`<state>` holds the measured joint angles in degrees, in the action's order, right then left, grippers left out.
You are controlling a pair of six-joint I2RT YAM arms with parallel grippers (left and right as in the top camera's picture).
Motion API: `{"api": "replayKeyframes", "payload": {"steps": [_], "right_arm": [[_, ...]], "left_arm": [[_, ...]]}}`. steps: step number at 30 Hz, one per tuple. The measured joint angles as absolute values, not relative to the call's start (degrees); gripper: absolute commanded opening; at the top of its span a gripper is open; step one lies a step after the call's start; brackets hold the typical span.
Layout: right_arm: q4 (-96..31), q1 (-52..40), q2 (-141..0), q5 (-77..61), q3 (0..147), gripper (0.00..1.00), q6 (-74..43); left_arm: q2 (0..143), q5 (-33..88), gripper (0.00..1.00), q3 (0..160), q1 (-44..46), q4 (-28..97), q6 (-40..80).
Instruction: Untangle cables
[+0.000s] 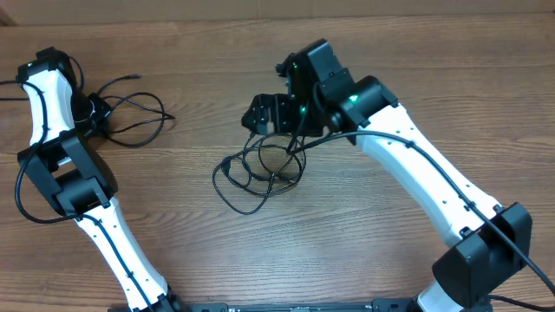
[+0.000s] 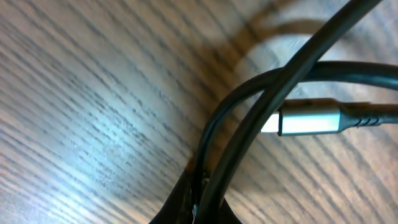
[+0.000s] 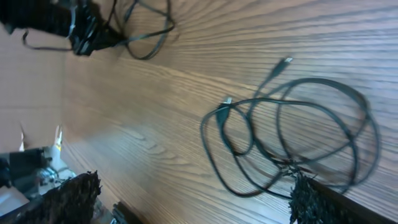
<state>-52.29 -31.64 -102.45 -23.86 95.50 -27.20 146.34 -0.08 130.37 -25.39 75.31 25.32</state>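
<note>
Left gripper [image 1: 94, 111] at the table's [image 1: 390, 52] far left is clamped shut on a loose cable [image 2: 236, 155]; its silvery plug [image 2: 308, 119] lies just beside the crossing strands. The rest of that cable loops out on the wood next to the gripper. Right gripper [image 3: 196, 183] is spread wide and holds nothing, hanging high above the tangled cables [image 1: 260, 166] mid-table, well apart from the loose one.

Crossed black cables [image 2: 249, 118] on wood table [image 2: 93, 112], silvery plug [image 2: 308, 118], claw [image 2: 194, 208] pinching them
</note>
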Motion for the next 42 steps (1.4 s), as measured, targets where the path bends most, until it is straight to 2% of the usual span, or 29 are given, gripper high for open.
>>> {"api": "replayKeyframes", "payload": {"steps": [4,8,14,18,27,35,42], "right_arm": [[-52.62,-26.61,-102.39,-27.0,95.5,1.0,-27.27],[-52.99,-20.05,-102.24,-33.06,95.53,1.0,-28.05],[-54.98,-12.25,-101.95,-42.81,95.53,1.0,-28.56],[-55.11,-10.96,-101.95,-47.03,95.53,1.0,-28.69],[-54.87,-10.96,-101.93,-50.98,95.53,1.0,-29.85],[-56.38,-10.94,-101.78,-51.24,95.53,1.0,-25.28],[-61.08,-10.9,-101.73,-49.1,95.57,1.0,-21.37]], "left_arm": [[146.15,5.67,0.05,131.63,-25.39,75.13,25.32],[143.52,18.2,0.04,133.08,-25.39,72.6,27.11],[132.33,35.79,0.04,134.45,-24.88,67.31,38.37],[125.05,40.66,0.04,135.5,-23.14,67.2,47.57],[120.01,46.94,0.04,135.72,-13.72,58.17,63.16],[120.01,42.81,0.04,135.68,-4.64,55.61,67.46],[120.01,40.01,0.04,135.52,-0.36,29.76,64.84]]}}
